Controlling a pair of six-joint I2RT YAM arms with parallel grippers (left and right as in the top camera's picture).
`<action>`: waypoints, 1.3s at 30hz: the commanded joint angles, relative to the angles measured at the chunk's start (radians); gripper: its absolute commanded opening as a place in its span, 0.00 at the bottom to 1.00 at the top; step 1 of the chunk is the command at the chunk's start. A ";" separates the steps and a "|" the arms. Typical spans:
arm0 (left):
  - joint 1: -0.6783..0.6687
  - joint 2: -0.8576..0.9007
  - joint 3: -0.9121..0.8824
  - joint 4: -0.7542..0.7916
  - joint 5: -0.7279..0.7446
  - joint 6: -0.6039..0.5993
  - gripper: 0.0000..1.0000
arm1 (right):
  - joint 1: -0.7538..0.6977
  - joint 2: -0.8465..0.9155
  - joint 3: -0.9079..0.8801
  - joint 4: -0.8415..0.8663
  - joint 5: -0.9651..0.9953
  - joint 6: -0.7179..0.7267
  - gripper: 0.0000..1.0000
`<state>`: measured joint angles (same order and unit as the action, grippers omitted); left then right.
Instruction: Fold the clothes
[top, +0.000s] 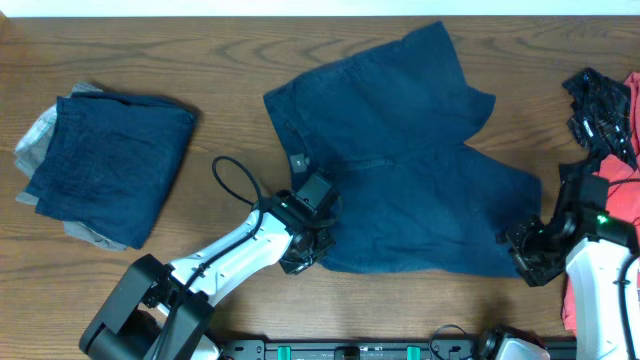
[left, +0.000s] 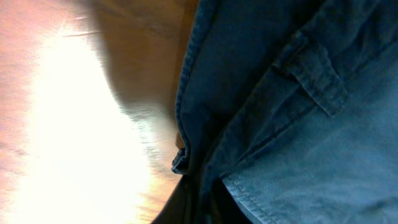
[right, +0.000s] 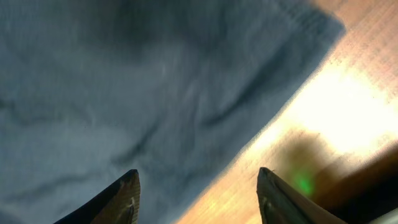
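Left fingers (left: 180, 210): dark and drawn close together at the bottom of the left wrist view. The curled edge of the waistband runs down between them, so they pinch the shorts at their near-left corner.
Right fingers (right: 129, 198): spread wide, one tip at each side of the right wrist view. Blue cloth lies below and between them, ungripped, and bare wood shows under the right-hand tip.
Right arm position: overhead, its fingers sit at the near-right corner of the shorts, at the leg hem.
Shorts (top: 400, 170): dark blue denim, spread flat and unfolded in the middle of the tabletop (top: 230, 60). The waistband is toward the left and the two legs reach to the right and the far side.
Belt loop (left: 317, 81): stitched across the waistband, just beyond the left fingers.
Red cloth (top: 622, 195): loose at the right edge, just beside the right arm.
Folded pile (top: 105, 165): a dark blue garment folded on top of a grey one, at the left and well apart from the shorts.
Black garment (top: 600, 105): crumpled at the far right, touching the red cloth.
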<state>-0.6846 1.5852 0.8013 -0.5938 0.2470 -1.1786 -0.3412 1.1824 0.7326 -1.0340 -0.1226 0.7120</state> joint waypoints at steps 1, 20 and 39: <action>0.002 -0.014 -0.016 -0.050 -0.020 0.032 0.06 | -0.007 -0.011 -0.051 0.042 0.051 0.062 0.59; 0.111 -0.071 -0.016 -0.132 -0.021 0.275 0.06 | -0.007 -0.011 -0.228 0.119 0.156 0.220 0.80; 0.111 -0.169 0.005 -0.201 -0.020 0.443 0.06 | -0.007 -0.019 -0.222 0.212 0.150 0.104 0.01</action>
<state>-0.5777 1.4837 0.7925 -0.7715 0.2470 -0.8135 -0.3412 1.1694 0.4522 -0.7959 0.0307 0.9012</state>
